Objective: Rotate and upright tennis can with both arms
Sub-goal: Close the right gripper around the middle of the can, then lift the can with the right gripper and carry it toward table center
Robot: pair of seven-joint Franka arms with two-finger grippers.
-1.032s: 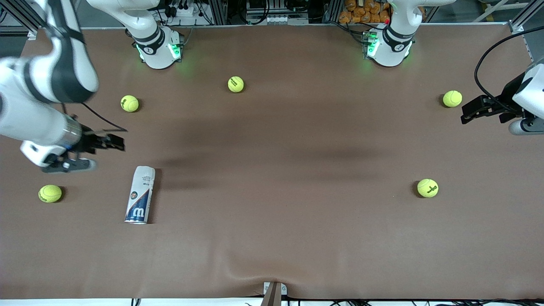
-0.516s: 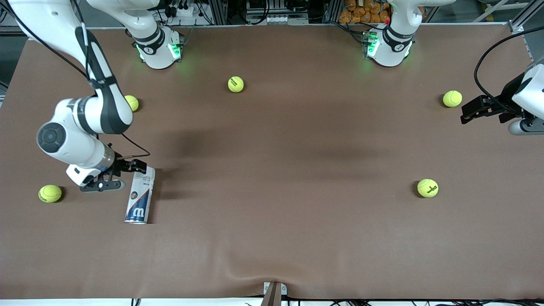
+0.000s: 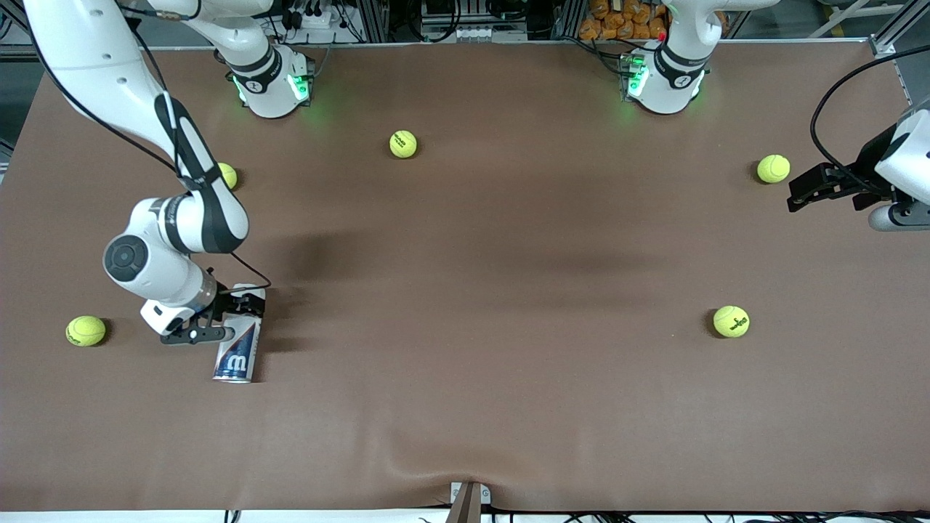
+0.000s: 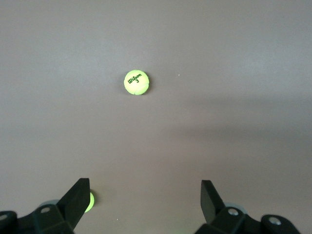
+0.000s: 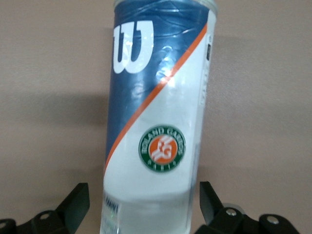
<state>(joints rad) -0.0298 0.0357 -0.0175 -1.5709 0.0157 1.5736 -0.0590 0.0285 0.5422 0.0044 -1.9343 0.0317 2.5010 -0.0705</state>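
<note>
The tennis can (image 3: 237, 350) lies on its side on the brown table, its silver rim end nearer the front camera. My right gripper (image 3: 243, 306) is open and sits low over the can's farther end, one finger on each side, with gaps showing. In the right wrist view the can (image 5: 156, 122) fills the space between the open fingers (image 5: 74, 201), with the navy band and the white "W" at its rim end. My left gripper (image 3: 799, 195) waits open and empty in the air at the left arm's end of the table, and it shows in its own view (image 4: 145, 184) over table with two tennis balls.
Several yellow-green tennis balls lie around the table. One (image 3: 86, 330) is beside the can toward the right arm's end. One (image 3: 227, 175) is partly hidden by the right arm. One (image 3: 403, 144) is near the bases. Two (image 3: 772, 168) (image 3: 731, 321) are near the left gripper.
My right arm has swung in and down. Its gripper moved from over bare table onto the can's farther end and now straddles it. The left arm and the can have not moved.
</note>
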